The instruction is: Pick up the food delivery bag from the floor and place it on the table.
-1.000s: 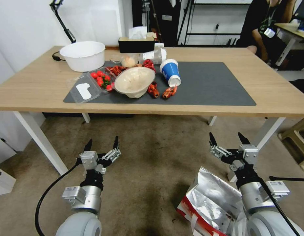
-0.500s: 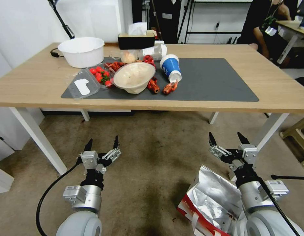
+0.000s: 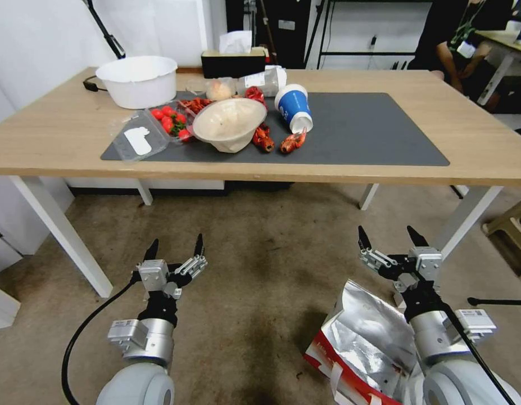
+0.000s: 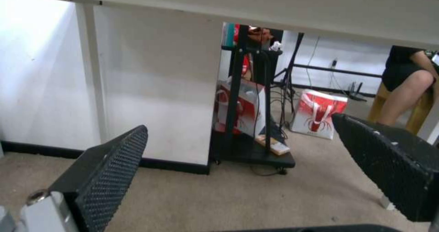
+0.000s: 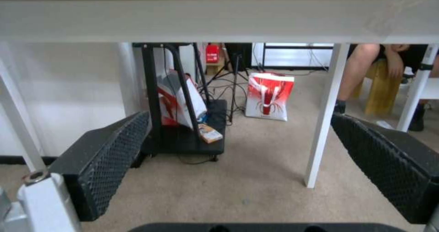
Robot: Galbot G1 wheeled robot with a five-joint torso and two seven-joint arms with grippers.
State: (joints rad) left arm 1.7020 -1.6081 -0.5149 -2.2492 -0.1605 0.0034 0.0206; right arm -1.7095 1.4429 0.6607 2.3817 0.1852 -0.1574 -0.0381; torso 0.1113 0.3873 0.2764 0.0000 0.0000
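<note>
Both of your grippers hover low over the floor (image 3: pixel 260 270), empty: left gripper (image 3: pixel 175 247) and right gripper (image 3: pixel 388 236) each with fingers spread apart. The food delivery bag (image 3: pixel 364 343) lies just beneath and behind your right gripper. The table (image 3: pixel 485 140) stands ahead of both.

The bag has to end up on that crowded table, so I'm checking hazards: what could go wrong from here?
The bag lies crumpled on the floor under the right arm; the open right gripper may pinch foil, not a strap. The table edge is ahead of both grippers, the left gripper too, so lifting may strike it. The mat's left half is cluttered.
</note>
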